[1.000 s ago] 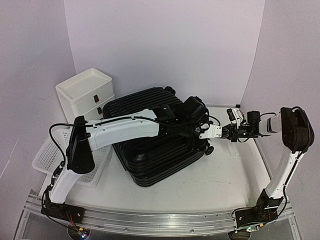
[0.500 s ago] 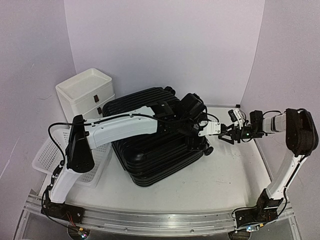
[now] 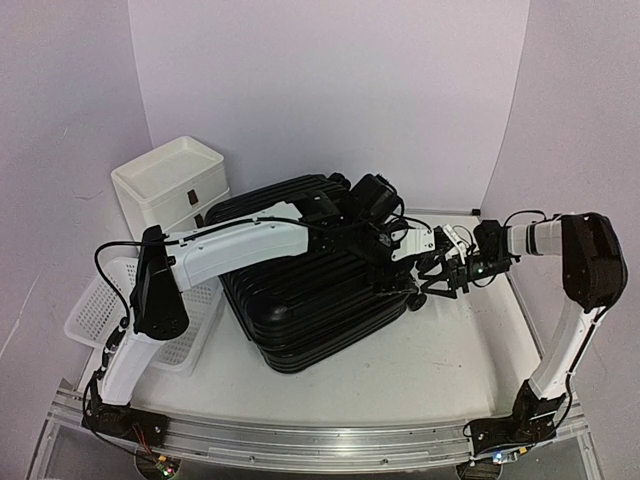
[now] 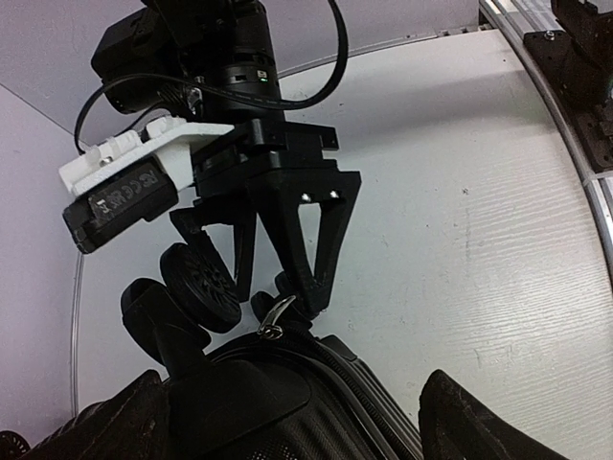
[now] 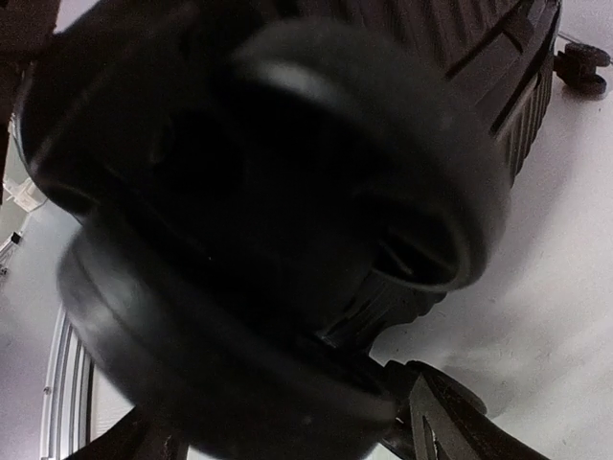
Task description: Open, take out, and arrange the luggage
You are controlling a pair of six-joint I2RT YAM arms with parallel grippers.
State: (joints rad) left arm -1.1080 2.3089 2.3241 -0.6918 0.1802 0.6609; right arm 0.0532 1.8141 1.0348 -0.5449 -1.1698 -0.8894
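Note:
The luggage (image 3: 300, 290) is a black ribbed hard-shell suitcase lying flat and closed in the middle of the table. My left gripper (image 3: 385, 245) reaches over its far right corner and stands open, its fingers well apart on either side of that corner (image 4: 287, 402). My right gripper (image 4: 276, 299) comes in from the right, open, its tips at a metal zipper pull (image 4: 276, 314) just beside a caster wheel (image 4: 198, 286). In the right wrist view the blurred wheel (image 5: 287, 192) fills the frame, with one of the fingers (image 5: 455, 422) below it.
A white three-drawer box (image 3: 172, 185) stands at the back left, behind the suitcase. A white perforated basket (image 3: 95, 310) lies at the left under the left arm. Another caster (image 5: 581, 67) shows at the suitcase's far corner. Walls close in on three sides.
My right gripper has gone from shut to open and moved left and down to the suitcase's corner by the wheel. The left gripper has risen slightly and turned a little above the corner.

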